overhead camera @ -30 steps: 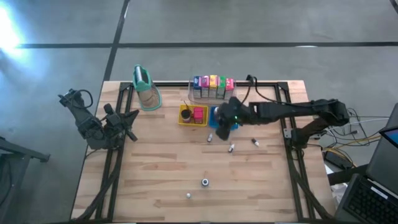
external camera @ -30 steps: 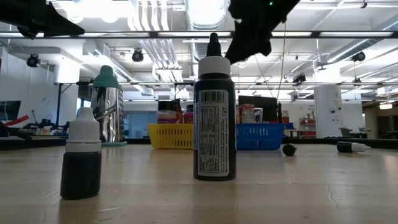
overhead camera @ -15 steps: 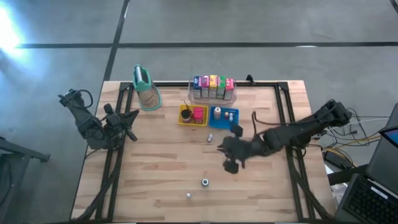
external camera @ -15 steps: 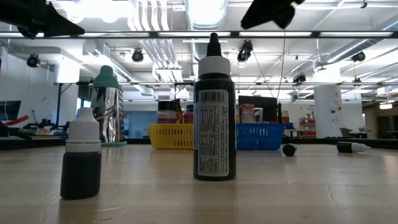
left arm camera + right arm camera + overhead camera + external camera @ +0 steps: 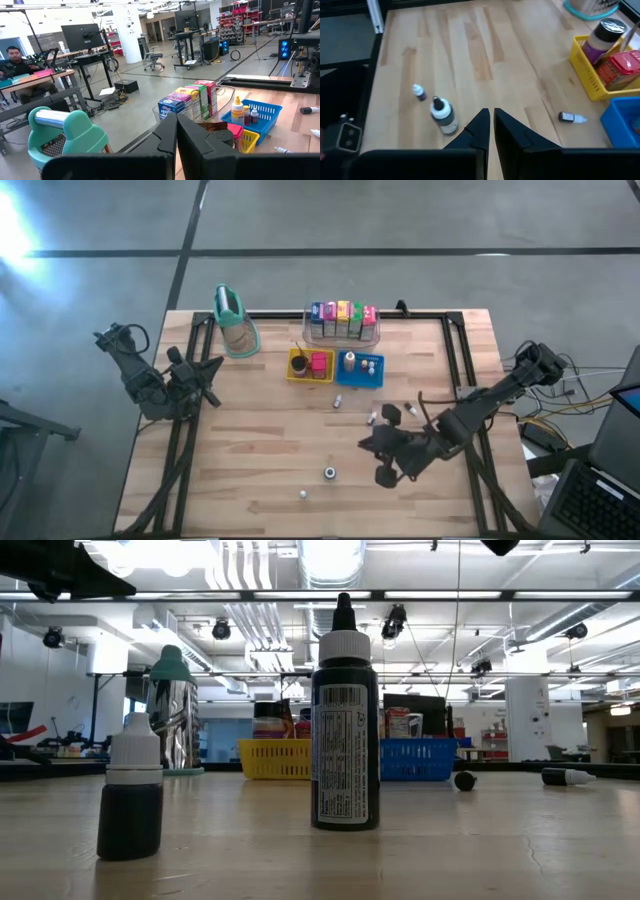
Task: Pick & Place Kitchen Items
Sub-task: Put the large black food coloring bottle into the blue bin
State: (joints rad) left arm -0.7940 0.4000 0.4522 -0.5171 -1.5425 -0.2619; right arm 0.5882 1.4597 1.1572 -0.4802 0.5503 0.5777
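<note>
Black dropper bottle (image 5: 443,114) stands upright, near-centre on the worktop; bring your right gripper (image 5: 385,463), jaws together and empty, over it, open wide, then descend squarely. Left gripper (image 5: 205,370) waits far-left, jaws together.

- A tall silver container with a teal top (image 5: 234,320) stood at about eleven o'clock on the wooden table (image 5: 250,460).
- A yellow tray (image 5: 297,367) sat just beside a blue tray (image 5: 350,372), toward twelve o'clock.
- A clear bin (image 5: 376,330) lay beyond them at the far edge.
- A seated person (image 5: 20,67) showed beyond the table in the left wrist view.
</note>
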